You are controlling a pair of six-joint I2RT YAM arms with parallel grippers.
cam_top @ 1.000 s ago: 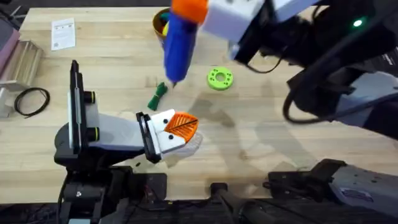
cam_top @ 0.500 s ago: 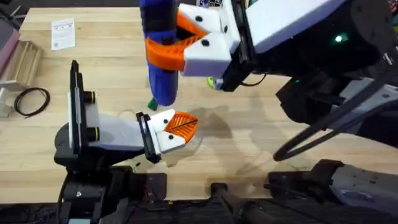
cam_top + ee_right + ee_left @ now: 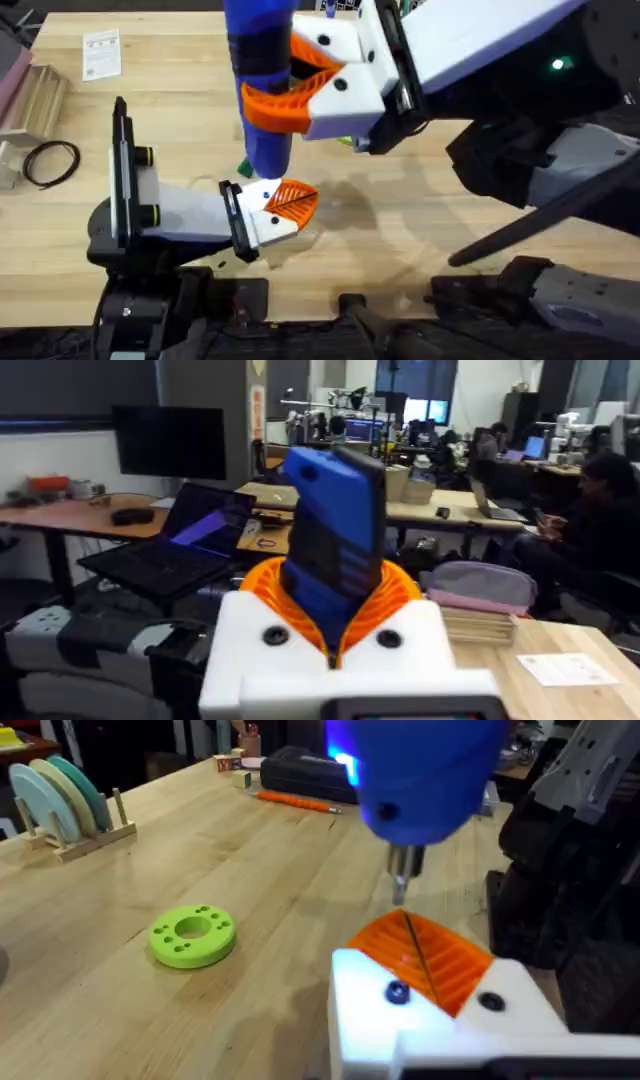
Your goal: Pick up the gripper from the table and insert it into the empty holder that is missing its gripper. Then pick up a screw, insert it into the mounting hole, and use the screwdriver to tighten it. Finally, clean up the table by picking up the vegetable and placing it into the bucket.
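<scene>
Screwdriver (image 3: 262, 75) clamped in right end effector (image 3: 300, 75), tip above left end effector (image 3: 285, 208); its spread unclear.

Office room behind: wooden desks (image 3: 120, 515) carrying an open laptop (image 3: 170, 550), dark wall monitor (image 3: 168, 440), lit screens (image 3: 360, 428) farther back.

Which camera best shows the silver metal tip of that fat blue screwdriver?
The left wrist view: the silver tip hangs just above the orange ribbed fingertip. Overhead shows the blue screwdriver body, its tip indistinct. The right wrist view shows its clamped upper end.
</scene>
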